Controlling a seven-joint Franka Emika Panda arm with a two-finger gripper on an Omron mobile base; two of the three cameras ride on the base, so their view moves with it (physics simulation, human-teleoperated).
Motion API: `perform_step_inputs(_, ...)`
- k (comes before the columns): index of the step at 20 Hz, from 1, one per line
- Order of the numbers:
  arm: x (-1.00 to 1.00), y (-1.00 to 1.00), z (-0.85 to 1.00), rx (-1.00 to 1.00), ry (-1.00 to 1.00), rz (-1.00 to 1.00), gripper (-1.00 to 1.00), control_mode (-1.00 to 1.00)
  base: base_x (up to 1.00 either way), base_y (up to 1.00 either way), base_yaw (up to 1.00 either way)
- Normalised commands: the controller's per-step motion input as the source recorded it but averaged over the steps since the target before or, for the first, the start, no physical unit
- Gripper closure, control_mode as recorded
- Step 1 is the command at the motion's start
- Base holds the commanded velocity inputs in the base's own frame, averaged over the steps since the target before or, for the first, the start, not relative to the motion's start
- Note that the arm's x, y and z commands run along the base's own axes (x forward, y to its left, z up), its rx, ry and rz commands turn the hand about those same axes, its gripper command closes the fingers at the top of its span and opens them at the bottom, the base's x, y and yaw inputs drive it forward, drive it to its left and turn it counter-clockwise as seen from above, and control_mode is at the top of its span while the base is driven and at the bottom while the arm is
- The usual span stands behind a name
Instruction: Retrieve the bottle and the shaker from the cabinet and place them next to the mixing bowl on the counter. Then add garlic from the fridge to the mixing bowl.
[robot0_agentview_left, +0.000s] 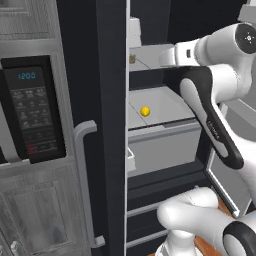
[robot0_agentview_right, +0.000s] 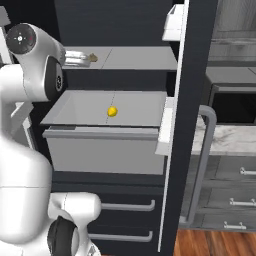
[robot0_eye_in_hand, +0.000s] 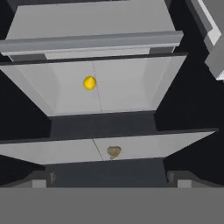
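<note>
The black fridge (robot0_agentview_left: 111, 125) stands open, its pale grey shelves showing. The garlic (robot0_eye_in_hand: 113, 152), a small tan lump, lies on the upper shelf (robot0_agentview_right: 130, 57), around the middle of that shelf's depth in the hand view. It also shows as the same garlic (robot0_agentview_left: 132, 58) (robot0_agentview_right: 93, 58) from both base views. My gripper (robot0_eye_in_hand: 111, 179) is open, its two dark fingertips (robot0_eye_in_hand: 43, 177) spread wide on either side of the garlic and short of it, touching nothing. The hand (robot0_agentview_right: 80, 59) (robot0_agentview_left: 162, 56) hovers in front of the shelf, well short of the garlic.
A yellow ball (robot0_agentview_left: 145, 111) (robot0_agentview_right: 112, 111) (robot0_eye_in_hand: 89, 82) lies in the grey bin below the garlic's shelf. The fridge door (robot0_agentview_right: 192, 125) with its long grey handle (robot0_agentview_right: 205, 165) stands edge-on beside it. A microwave (robot0_agentview_left: 32, 110) sits left; the marble counter (robot0_agentview_right: 230, 137) over grey drawers lies right.
</note>
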Motion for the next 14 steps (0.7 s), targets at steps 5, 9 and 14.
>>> perform_step_inputs(5, 0.23, 0.14, -0.21, 0.00, 0.07, 0.00, -1.00, -1.00, 0.00, 0.00, 0.00)
perform_step_inputs(9, 0.26, 0.21, -0.10, -0.01, 0.01, 0.00, -1.00, -1.00, 0.00, 0.00, 0.00)
perform_step_inputs(14, 0.29, 0.11, -0.02, 0.00, 0.00, 0.00, -1.00, -1.00, 0.00, 0.00, 0.00)
